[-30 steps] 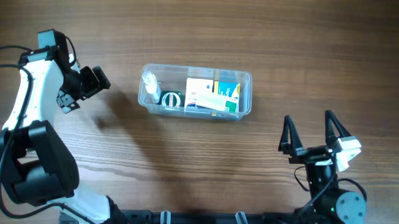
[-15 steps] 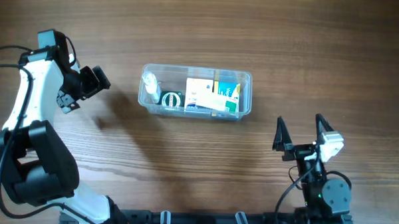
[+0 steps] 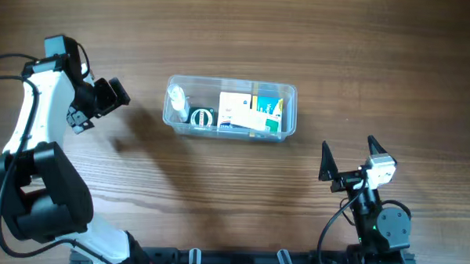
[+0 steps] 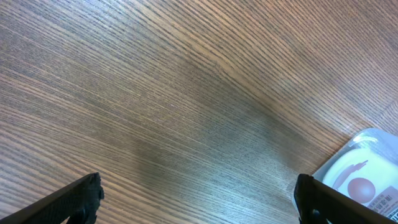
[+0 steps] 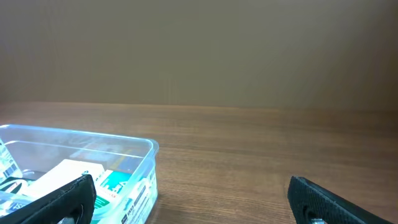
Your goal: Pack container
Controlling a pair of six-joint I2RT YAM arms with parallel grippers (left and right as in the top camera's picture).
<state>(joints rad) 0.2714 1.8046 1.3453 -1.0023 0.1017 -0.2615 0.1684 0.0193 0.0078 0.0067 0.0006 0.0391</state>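
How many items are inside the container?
4 visible in the container: small bottle at left end, round green item beside it, white box midway, teal box at right end; others may be hidden.

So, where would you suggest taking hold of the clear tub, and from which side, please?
I'd pinch the far long wall of the tub at its rim, coming straight down from above, with one of the jaws inside and one outside. The tub is open-topped, and that stretch between the bottle and the boxes looks free inside.
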